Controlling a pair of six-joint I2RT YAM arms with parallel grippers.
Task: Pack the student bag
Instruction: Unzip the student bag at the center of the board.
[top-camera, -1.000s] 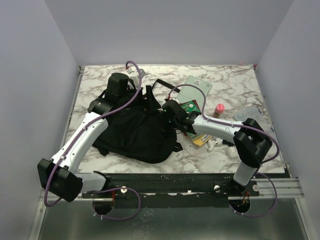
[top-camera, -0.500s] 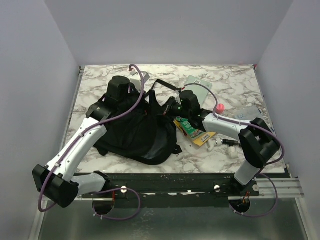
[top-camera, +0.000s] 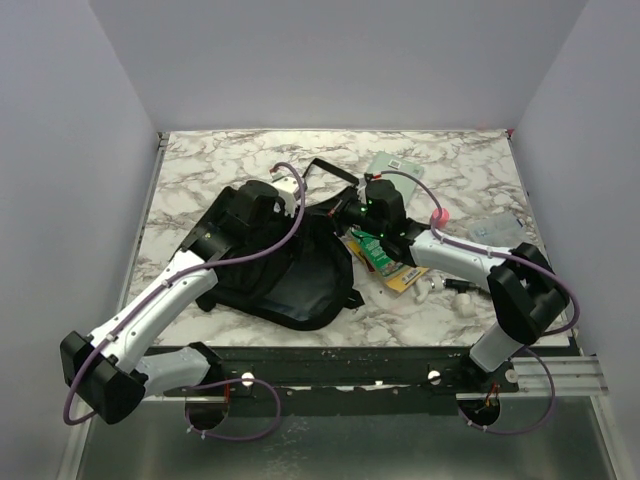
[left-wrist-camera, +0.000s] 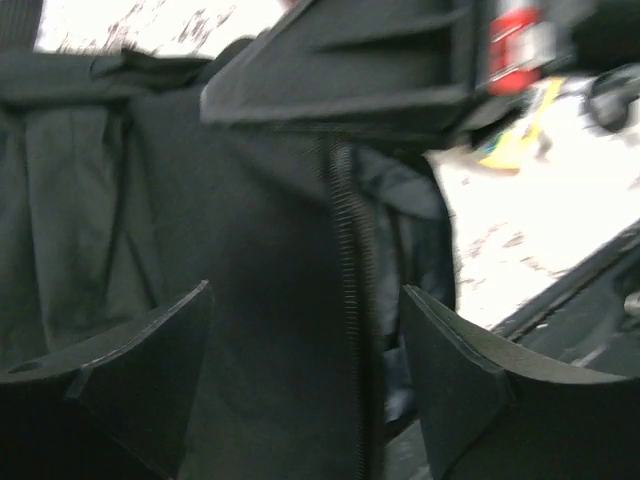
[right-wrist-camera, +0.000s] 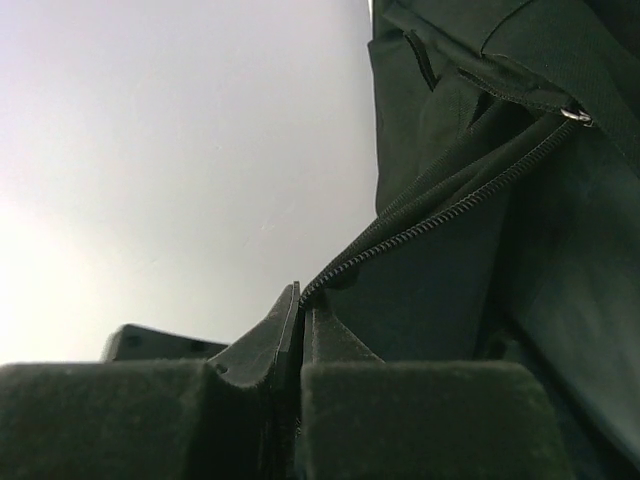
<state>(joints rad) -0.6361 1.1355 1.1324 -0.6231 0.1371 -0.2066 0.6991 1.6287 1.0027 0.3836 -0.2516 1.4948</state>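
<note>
The student bag is a large black fabric backpack lying left of the table's centre. My right gripper is shut on the bag's zipper edge at its far right side and holds it up. The right wrist view shows the closed jaws pinching the zipper tape. My left gripper is open and empty, hovering over the bag. In the left wrist view its fingers straddle black fabric and a zipper line without touching them.
A green book and a yellow one lie right of the bag under the right arm. A pale green book lies at the back. A pink-capped item and a grey pouch sit to the right.
My right gripper has moved up and slightly back, pulling the bag's zipper edge up with it. My left arm has swung nearer and to the right, over the bag.
</note>
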